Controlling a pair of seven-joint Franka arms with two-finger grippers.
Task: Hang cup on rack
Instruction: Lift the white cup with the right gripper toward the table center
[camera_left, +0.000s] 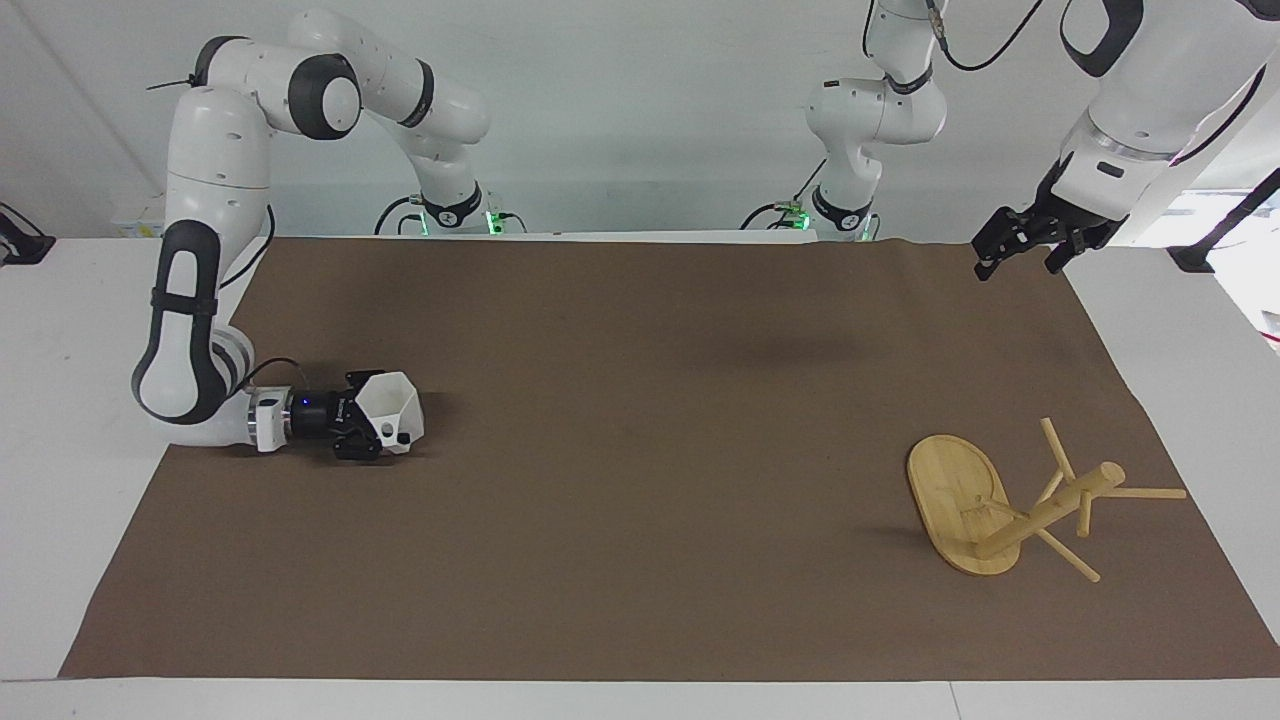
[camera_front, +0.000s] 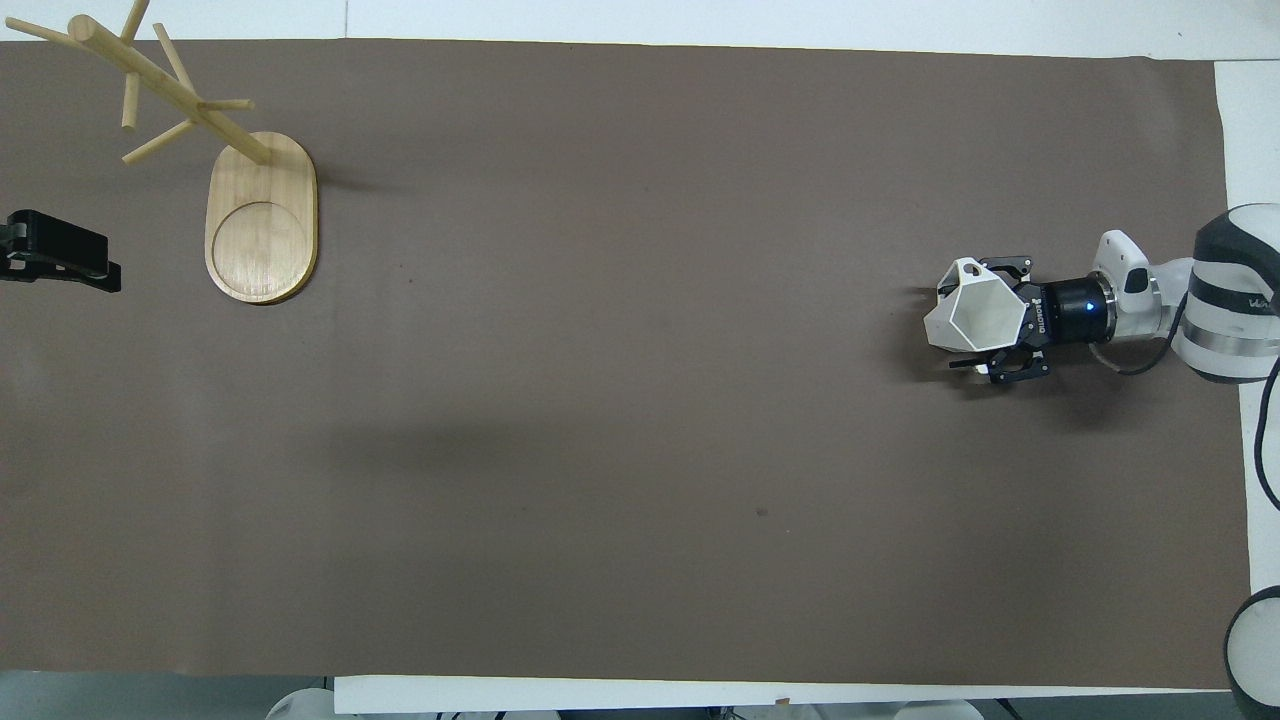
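- At the left of the facing view, low over the brown mat (camera_left: 640, 450), the right gripper (camera_left: 372, 432) lies nearly level with its fingers at the cup (camera_left: 393, 412). The cup is tipped, mouth up and toward the camera, with its holed handle on the lower side.
- Whether it is pinched yet, and how, is hard to tell; if pinched by 1 wall only, I judge it could twist or slip during a long carry, leaving the handle hole off line with a peg.
- Whether the cup touches the mat or hangs just clear is hard to tell; the overhead view shows a shadow close beneath it.
- At the lower right of the facing view stands the rack (camera_left: 1010, 510), well apart from the cup. Its pegs are thin, and a sideways knock could shift or topple it.
- At the upper right, the left gripper (camera_left: 1030, 245) waits above the mat's corner; its fingers stand open. In the overhead view it is cut off at the left edge.
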